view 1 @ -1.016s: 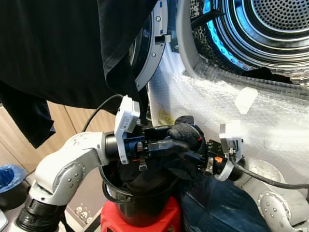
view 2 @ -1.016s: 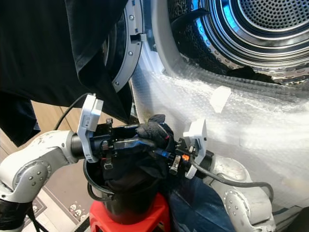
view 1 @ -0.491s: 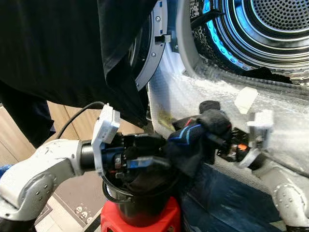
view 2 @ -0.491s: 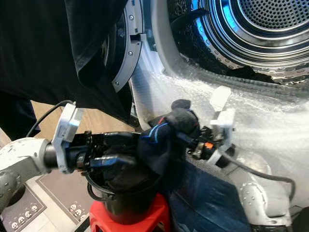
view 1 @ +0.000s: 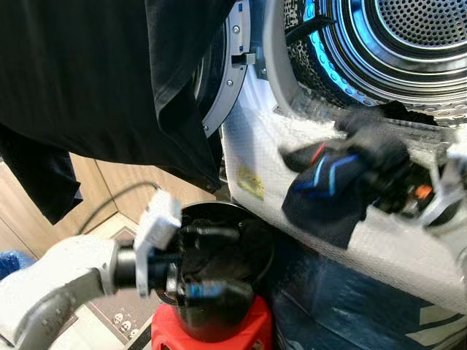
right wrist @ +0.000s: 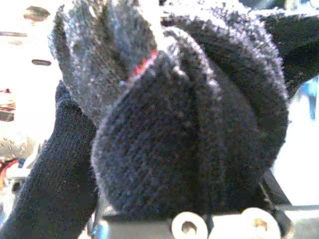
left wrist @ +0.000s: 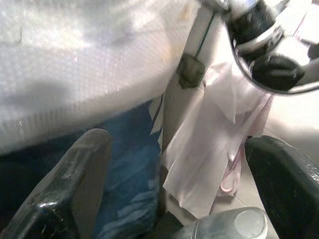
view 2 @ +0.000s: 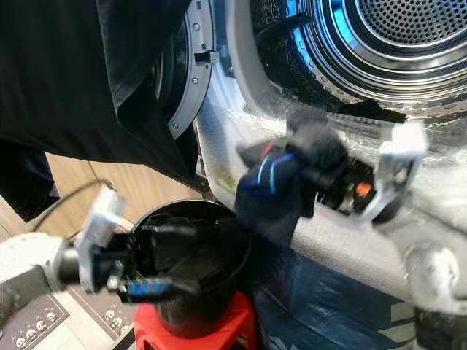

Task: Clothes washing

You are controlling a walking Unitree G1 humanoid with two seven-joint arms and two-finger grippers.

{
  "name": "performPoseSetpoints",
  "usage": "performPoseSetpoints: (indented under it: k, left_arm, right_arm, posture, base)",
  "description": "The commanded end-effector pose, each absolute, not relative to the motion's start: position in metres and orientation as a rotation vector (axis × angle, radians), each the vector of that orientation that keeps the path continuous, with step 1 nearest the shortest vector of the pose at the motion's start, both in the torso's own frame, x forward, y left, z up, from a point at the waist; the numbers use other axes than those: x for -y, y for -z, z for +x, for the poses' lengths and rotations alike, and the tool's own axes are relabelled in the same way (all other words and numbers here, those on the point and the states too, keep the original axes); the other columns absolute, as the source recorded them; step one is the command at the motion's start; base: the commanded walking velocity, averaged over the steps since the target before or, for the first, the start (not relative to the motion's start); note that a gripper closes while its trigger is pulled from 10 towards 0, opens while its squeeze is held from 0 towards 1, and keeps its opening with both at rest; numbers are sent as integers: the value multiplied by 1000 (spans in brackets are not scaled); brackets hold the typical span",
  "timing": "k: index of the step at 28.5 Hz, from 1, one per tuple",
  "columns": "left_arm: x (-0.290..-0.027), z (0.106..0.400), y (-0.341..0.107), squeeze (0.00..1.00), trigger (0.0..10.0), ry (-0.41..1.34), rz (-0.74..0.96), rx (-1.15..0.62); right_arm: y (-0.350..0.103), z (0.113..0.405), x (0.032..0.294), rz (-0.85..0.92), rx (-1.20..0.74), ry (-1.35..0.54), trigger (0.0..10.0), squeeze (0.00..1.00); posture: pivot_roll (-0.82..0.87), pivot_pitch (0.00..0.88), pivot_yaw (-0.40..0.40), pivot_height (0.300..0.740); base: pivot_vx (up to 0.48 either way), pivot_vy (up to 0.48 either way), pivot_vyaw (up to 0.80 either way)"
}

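My right gripper is shut on a dark knitted sock with blue and red stripes. It holds the sock up just below the rim of the washer drum. The sock's knit bunches over the fingers in the right wrist view. A black bucket with dark clothes inside stands on a red stool. My left gripper hovers over the bucket, open, with nothing between its fingers.
The washer door stands open to the left with a large black garment draped over it. Bubble wrap covers the washer's front. Blue cloth lies beneath it, right of the stool.
My right gripper has lifted the sock out of the bucket, up and to the right toward the drum. My left gripper has drawn back and down over the bucket.
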State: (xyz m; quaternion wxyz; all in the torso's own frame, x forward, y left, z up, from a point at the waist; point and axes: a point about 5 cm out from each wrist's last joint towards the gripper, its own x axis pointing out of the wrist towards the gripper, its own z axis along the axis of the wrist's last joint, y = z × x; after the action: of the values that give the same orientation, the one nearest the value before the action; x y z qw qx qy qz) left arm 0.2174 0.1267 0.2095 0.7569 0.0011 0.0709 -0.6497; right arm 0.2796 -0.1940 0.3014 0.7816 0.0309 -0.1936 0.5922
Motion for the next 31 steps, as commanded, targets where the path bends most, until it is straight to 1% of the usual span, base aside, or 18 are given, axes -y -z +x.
performPoseSetpoints:
  k: [1,6,7,8,9,10,14,16,18,20,21,22,23,25,26,27,28,31]
  left_arm:
    - [-122,217,-206,1000,10000,1390,27,-157]
    - [-117,218,-199,1000,10000,1324,35,-153]
    - [-116,218,-198,1000,10000,1311,27,-148]
    - [-114,217,-197,1000,10000,1300,22,-143]
    - [-113,216,-197,1000,10000,1293,18,-138]
    - [-111,214,-196,1000,10000,1289,6,-136]
    - [-105,209,-196,1000,10000,1277,-21,-128]
    - [-101,204,-194,1000,10000,1267,-47,-127]
    - [-96,199,-193,1000,10000,1251,-75,-122]
    - [-93,196,-192,1000,10000,1237,-91,-118]
    - [-93,196,-192,1000,10000,1237,-91,-118]
    - [-91,193,-192,1000,10000,1227,-108,-117]
    - [-90,192,-192,1000,10000,1222,-118,-115]
    - [-90,192,-192,1000,10000,1220,-125,-115]
    - [-90,192,-192,1000,10000,1220,-125,-115]
    - [-89,192,-192,1000,10000,1217,-129,-114]
    - [-89,192,-192,1000,10000,1217,-129,-114]
    - [-88,191,-192,1000,10000,1205,-135,-112]
  right_arm:
    - [-317,281,198,41,448,-1305,0,0]
    - [-337,289,197,-10,473,-1335,0,0]
    - [-342,292,197,-25,474,-1337,549,0]
    - [-347,296,196,-49,477,-1337,4824,0]
    - [-351,299,195,-68,476,-1335,6980,0]
    - [-354,304,194,-93,466,-1325,10000,0]
    - [-361,323,193,-124,410,-1245,10000,0]
    - [-368,339,194,-126,376,-1142,10000,0]
    - [-376,362,195,-132,299,-955,10000,0]
    - [-379,377,198,-160,237,-805,10000,0]
    - [-379,377,198,-160,237,-805,10000,0]
    - [-383,389,204,-148,185,-641,10000,0]
    - [-387,395,210,-114,158,-512,10000,0]
    - [-390,398,214,-98,157,-427,10000,0]
    - [-390,398,214,-98,157,-427,10000,0]
    - [-394,400,221,-100,151,-313,10000,0]
    - [-394,400,221,-100,151,-313,10000,0]
    - [-404,401,243,-136,168,-4,10000,0]
  posture:
    - [-34,0,26,740]
    - [-25,0,9,740]
    - [-20,0,2,740]
    - [-17,0,-4,740]
    - [-15,0,-8,740]
    - [-11,6,-15,740]
    - [-1,29,-34,740]
    - [5,50,-47,740]
    - [8,72,-61,740]
    - [8,88,-69,740]
    - [8,88,-69,740]
    - [4,98,-73,740]
    - [3,103,-74,740]
    - [0,109,-76,740]
    - [0,109,-76,740]
    - [-2,115,-75,740]
    - [-2,115,-75,740]
    - [-3,122,-76,740]
  base:
    - [0,0,0]
    - [0,0,0]
    - [0,0,0]
    - [0,0,0]
    - [0,0,0]
    - [0,0,0]
    - [0,0,0]
    - [0,0,0]
    - [0,0,0]
    - [0,0,0]
    - [0,0,0]
    - [0,0,0]
    - [0,0,0]
    - [0,0,0]
    - [0,0,0]
    - [0,0,0]
    - [0,0,0]
    - [0,0,0]
